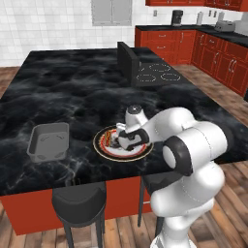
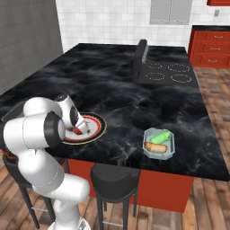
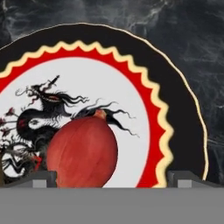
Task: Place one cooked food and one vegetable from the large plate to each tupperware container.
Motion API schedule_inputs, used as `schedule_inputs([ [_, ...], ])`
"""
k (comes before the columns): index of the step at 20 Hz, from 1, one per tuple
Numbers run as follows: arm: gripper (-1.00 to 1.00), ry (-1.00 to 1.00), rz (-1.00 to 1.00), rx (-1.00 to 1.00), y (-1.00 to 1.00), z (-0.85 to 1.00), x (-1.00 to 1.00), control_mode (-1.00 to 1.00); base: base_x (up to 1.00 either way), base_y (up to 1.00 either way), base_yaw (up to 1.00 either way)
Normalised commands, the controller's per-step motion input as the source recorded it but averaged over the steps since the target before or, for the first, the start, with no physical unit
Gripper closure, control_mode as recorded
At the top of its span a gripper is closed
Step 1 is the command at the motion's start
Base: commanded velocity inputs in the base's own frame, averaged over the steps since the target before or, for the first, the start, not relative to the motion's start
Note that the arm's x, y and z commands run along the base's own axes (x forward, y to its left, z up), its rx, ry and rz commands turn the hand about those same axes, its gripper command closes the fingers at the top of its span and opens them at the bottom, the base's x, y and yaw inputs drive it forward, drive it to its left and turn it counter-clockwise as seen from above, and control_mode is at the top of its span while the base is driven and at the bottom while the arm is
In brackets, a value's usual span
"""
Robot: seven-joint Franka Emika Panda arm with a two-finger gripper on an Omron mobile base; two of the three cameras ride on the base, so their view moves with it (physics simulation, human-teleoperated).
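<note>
Red onion [image 3: 82, 151] sits right under the hand, on the large plate [image 3: 175, 100] near the island counter's front edge. The gripper [image 3: 112, 178] is low over it, fingers spread wide either side, touching nothing yet. Grey tub [image 1: 48, 140] waits empty; the pale one [image 2: 159, 144] already has its pair, I think.
</note>
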Motion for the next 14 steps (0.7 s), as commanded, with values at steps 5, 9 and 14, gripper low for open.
schedule_inputs([
  [5,-1.00,-0.02,0.02,0.00,0.06,-0.29,0.08,-1.00,0.00,0.00,0.00],
  [9,-1.00,-0.03,0.02,0.00,0.20,-0.17,0.25,-1.00,0.00,0.00,0.00],
  [14,-1.00,-0.08,0.02,0.00,0.15,-0.18,0.17,-1.00,0.00,0.00,0.00],
])
